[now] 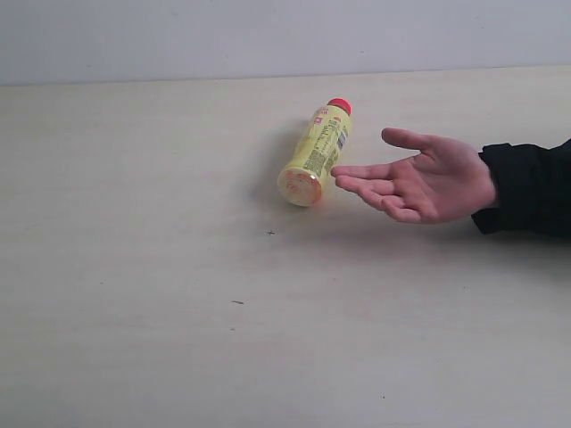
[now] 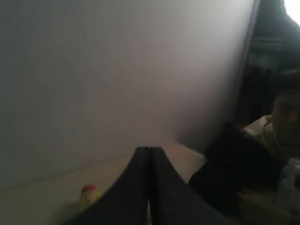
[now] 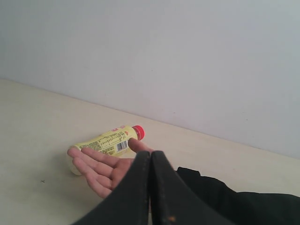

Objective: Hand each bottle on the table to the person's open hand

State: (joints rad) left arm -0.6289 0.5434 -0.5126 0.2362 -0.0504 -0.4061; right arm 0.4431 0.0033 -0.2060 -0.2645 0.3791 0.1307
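Note:
A yellow bottle (image 1: 317, 152) with a red cap lies on its side on the table (image 1: 178, 267), its base toward the camera. It also shows in the right wrist view as the yellow bottle (image 3: 105, 140) and dimly as a yellow bottle (image 2: 87, 194) in the left wrist view. The person's open hand (image 1: 419, 178) hovers palm up just right of it, with a black sleeve behind. My left gripper (image 2: 149, 151) is shut and holds nothing. My right gripper (image 3: 151, 154) is shut and empty, short of the open hand (image 3: 101, 168). Neither gripper appears in the exterior view.
A pale wall (image 1: 268, 36) runs along the table's far edge. A few tiny dark specks (image 1: 270, 233) mark the tabletop. In the left wrist view a seated person (image 2: 281, 122) in dark clothing is at the table's right side.

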